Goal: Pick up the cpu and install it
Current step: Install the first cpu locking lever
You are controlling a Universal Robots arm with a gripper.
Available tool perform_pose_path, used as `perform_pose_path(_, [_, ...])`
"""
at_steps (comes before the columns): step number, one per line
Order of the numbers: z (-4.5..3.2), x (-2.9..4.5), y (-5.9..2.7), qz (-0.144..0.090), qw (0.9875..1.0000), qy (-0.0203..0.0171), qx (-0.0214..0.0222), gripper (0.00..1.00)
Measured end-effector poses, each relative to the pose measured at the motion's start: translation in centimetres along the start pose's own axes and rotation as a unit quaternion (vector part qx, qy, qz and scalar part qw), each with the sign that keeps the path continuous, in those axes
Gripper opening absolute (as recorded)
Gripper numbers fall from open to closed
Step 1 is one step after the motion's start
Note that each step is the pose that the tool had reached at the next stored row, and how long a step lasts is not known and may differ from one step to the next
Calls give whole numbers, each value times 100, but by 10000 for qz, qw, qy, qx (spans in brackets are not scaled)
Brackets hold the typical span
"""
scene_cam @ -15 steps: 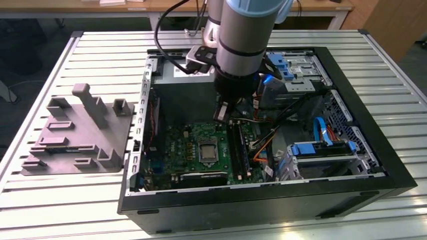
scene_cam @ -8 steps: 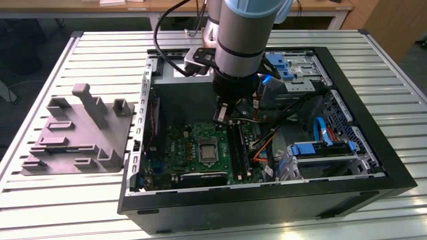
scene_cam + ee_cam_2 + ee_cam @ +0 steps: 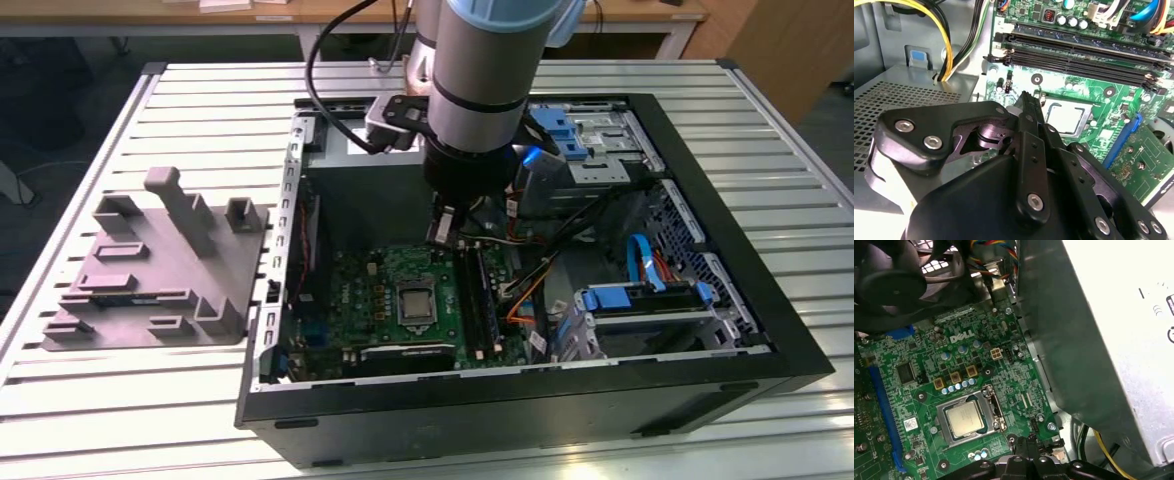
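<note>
- Black pincer (image 3: 1024, 97), fingers pressed together with nothing between them, hanging inside the open computer case (image 3: 747, 300) just above the green motherboard (image 3: 360, 300).
- Cpu (image 3: 964, 419), pale silvery square, seated flat in the metal-framed socket (image 3: 991, 407) on the motherboard, close beside the pincer's tip in both wrist views.
- Memory slots (image 3: 1079, 57), long and dark, running past the socket.
- Yellow and black cables (image 3: 946, 47) along the grey metal housing.
- Grey plastic fixture (image 3: 147, 270) with posts, on the slatted bench (image 3: 134, 410), towards the exterior view's left of the case.
</note>
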State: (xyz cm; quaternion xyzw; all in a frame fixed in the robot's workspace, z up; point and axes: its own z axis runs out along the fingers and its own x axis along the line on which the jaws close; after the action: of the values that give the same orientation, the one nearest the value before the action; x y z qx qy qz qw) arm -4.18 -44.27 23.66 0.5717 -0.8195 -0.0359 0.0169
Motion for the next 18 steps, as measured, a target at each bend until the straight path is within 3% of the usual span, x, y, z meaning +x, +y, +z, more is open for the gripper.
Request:
perform_pose_path(7, [-2, 10, 4, -369, 9993, 32, -3, 11])
perform_pose_path(18, [-1, 106, -28, -486, 9988, 41, -5, 11])
